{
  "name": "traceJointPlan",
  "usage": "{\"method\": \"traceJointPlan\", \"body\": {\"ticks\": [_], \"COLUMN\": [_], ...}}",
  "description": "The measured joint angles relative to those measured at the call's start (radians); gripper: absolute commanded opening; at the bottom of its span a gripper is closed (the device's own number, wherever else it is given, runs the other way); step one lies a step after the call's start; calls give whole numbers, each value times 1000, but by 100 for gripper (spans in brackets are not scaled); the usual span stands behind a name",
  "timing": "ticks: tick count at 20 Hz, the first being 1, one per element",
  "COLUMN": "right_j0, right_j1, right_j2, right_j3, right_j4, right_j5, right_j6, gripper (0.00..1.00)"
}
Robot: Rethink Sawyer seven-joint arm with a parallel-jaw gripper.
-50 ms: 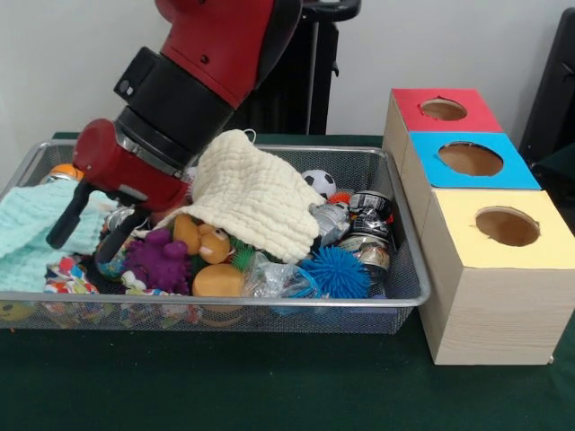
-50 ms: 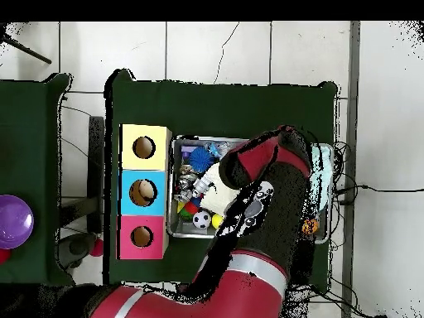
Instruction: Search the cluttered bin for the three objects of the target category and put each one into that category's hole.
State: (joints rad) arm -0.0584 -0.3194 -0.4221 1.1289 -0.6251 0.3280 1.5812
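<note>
The target category is not shown, so the three sought objects cannot be picked out; all the clutter lies in the wire bin [image 1: 395, 296] on the green table [image 1: 269, 386]. The gripper [image 1: 85, 235] hangs low over the bin's left part in the front view, its two black fingers [image 1: 65, 223] spread apart with nothing between them, tips just above a teal cloth [image 1: 31, 235] and a purple toy [image 1: 160, 260].

A cream cloth [image 1: 256, 202] drapes over the middle of the heap, showing beside the arm's wrist in the front view and hiding whatever is beneath it. At its edge show an orange figure [image 1: 208, 244], a blue spiky ball [image 1: 337, 272], cans [image 1: 368, 229] and a small football [image 1: 318, 182] by the far rim. The bin is packed; open room remains only along its right end near the cans.

Just beside the bin stand three boxes with round holes: yellow [image 1: 503, 229] nearest, blue [image 1: 469, 160], then red [image 1: 443, 109].

In the overhead view the arm [image 2: 265, 224] covers most of the bin, and the gripper is hidden there. A purple bowl [image 2: 12, 222] sits well apart on another table.
</note>
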Motion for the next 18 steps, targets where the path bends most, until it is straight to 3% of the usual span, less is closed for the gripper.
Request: {"method": "traceJointPlan", "body": {"ticks": [6,18], "right_j0": [-80,-169], "right_j1": [-27,-62], "right_j2": [38,129], "right_j3": [44,136], "right_j4": [138,273], "right_j5": [0,0], "right_j6": [0,0], "gripper": [100,100]}}
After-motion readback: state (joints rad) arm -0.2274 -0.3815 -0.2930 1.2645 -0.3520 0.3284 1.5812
